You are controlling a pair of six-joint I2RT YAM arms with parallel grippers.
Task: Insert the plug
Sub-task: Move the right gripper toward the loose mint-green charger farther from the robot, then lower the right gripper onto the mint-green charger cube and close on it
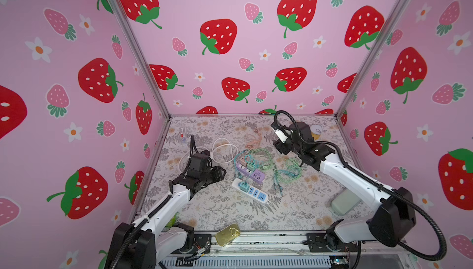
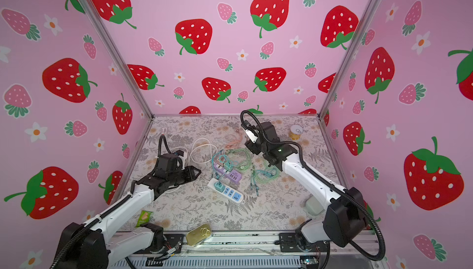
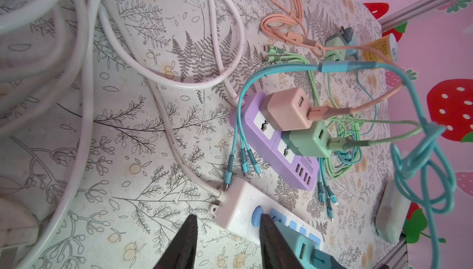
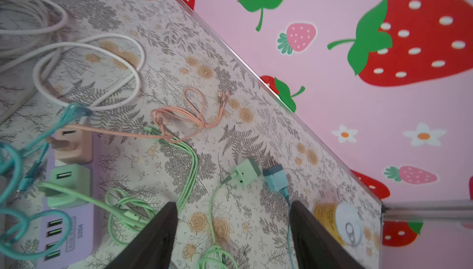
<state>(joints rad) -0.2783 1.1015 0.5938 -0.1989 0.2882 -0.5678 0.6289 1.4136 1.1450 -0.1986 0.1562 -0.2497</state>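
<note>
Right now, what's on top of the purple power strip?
Pink charger and green charger, plugged in side by side on the purple power strip. Sockets under them are covered; two others show free.

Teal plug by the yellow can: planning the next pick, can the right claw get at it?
Probably yes. The right claw is open and points toward the teal plug, only thin cables lying between; the green plug close beside it might get nudged.
</note>
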